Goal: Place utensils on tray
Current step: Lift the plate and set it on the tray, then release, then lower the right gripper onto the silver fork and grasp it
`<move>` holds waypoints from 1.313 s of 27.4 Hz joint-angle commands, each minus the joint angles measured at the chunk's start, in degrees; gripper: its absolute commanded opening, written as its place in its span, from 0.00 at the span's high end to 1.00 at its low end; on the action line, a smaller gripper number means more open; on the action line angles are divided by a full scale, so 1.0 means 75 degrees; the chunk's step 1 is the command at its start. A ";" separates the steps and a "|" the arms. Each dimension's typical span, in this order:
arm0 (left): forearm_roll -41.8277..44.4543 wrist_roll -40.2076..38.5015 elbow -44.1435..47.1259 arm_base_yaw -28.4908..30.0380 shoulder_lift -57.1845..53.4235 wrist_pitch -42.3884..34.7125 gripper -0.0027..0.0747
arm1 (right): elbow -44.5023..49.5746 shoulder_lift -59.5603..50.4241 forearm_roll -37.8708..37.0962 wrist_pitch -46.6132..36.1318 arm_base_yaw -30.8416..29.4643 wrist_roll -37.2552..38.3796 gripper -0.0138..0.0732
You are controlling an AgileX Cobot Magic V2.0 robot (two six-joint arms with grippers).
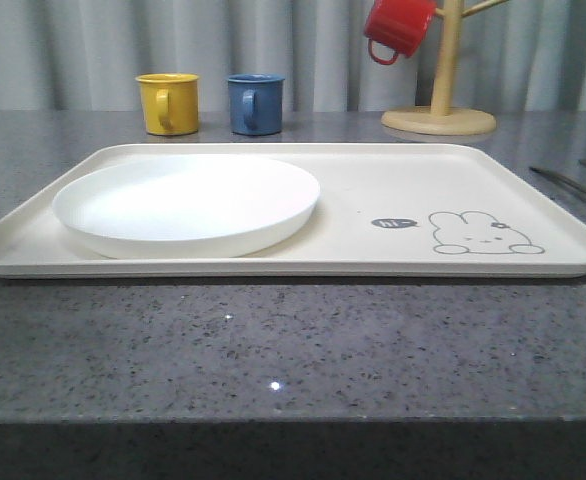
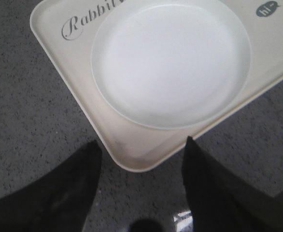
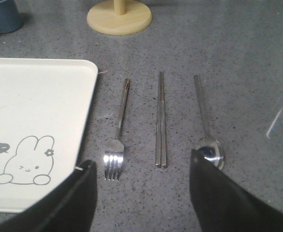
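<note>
Clearly nothing was lifted yet: fork (image 3: 116, 137), chopsticks (image 3: 161, 121) and spoon (image 3: 206, 125) lay side by side on the counter just beside the tray (image 3: 59, 87). Both the right gripper (image 3: 141, 186) and left gripper (image 2: 140, 169) stood part open and empty. I'd pinch the fork mid-handle.

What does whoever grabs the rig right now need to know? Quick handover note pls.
Left gripper: open, empty, over the tray corner near the white plate.
Right gripper: open, empty, over the utensils.
Fork, chopsticks and spoon lie side by side on the counter beside the tray's rabbit end, fork closest to it.
Done: nothing on the tray yet apart from the plate.
Left: move all three utensils onto the tray.
</note>
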 commanded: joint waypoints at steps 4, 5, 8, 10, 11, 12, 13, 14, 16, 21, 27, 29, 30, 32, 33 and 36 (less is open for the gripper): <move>0.0169 -0.0291 0.1047 -0.0216 -0.1646 -0.0291 0.49 | -0.0415 0.0385 0.0254 -0.0055 0.0088 -0.0211 0.32; 0.0169 -0.0291 0.1133 -0.0216 -0.1810 -0.0291 0.49 | -0.0580 0.0561 0.0254 0.0293 0.0130 -0.0309 0.32; 0.0169 -0.0291 0.1210 -0.0216 -0.2051 -0.0271 0.49 | -0.1202 0.1435 0.0256 0.1225 0.0223 -0.0337 0.32; 0.0169 -0.0291 0.1210 -0.0216 -0.2092 -0.0252 0.49 | -0.1628 0.1981 0.0256 0.1732 0.0286 -0.0371 0.32; 0.0169 -0.0291 0.1210 -0.0216 -0.2092 -0.0252 0.49 | -0.1848 0.2298 0.0256 0.1926 0.0333 -0.0370 0.32; 0.0169 -0.0291 0.1210 -0.0216 -0.2092 -0.0245 0.49 | -0.2023 0.2567 0.0256 0.2088 0.0374 -0.0370 0.32; 0.0169 -0.0291 0.1210 -0.0216 -0.2077 -0.0245 0.49 | -0.2191 0.2907 0.0256 0.2254 0.0424 -0.0370 0.32; 0.0169 -0.0291 0.1210 -0.0216 -0.2077 -0.0245 0.49 | -0.2359 0.3186 0.0256 0.2353 0.0448 -0.0370 0.32; 0.0169 -0.0291 0.1210 -0.0216 -0.2077 -0.0245 0.49 | -0.2747 0.3791 0.0256 0.2464 0.0532 -0.0370 0.32; 0.0169 -0.0291 0.1210 -0.0216 -0.2077 -0.0245 0.49 | -0.3585 0.5219 0.0262 0.2691 0.0795 -0.0370 0.32; 0.0169 -0.0291 0.1210 -0.0216 -0.2077 -0.0245 0.49 | -0.4866 0.7021 0.0035 0.3375 0.0997 -0.0370 0.32; 0.0169 -0.0291 0.1210 -0.0216 -0.2077 -0.0245 0.49 | -0.5240 0.7487 -0.0151 0.3614 0.0997 -0.0211 0.32; 0.0169 -0.0291 0.1210 -0.0216 -0.2077 -0.0245 0.49 | -0.5420 0.7706 -0.0259 0.3710 0.0997 -0.0106 0.32; 0.0169 -0.0291 0.1210 -0.0216 -0.2077 -0.0245 0.49 | -0.5755 0.8139 -0.0533 0.3806 0.0997 0.0168 0.32; 0.0169 -0.0291 0.1210 -0.0216 -0.2077 -0.0245 0.49 | -0.5902 0.8350 -0.0655 0.3809 0.0997 0.0280 0.32; 0.0169 -0.0291 0.1210 -0.0216 -0.2077 -0.0245 0.49 | -0.6223 0.8817 -0.0758 0.3826 0.0997 0.0484 0.32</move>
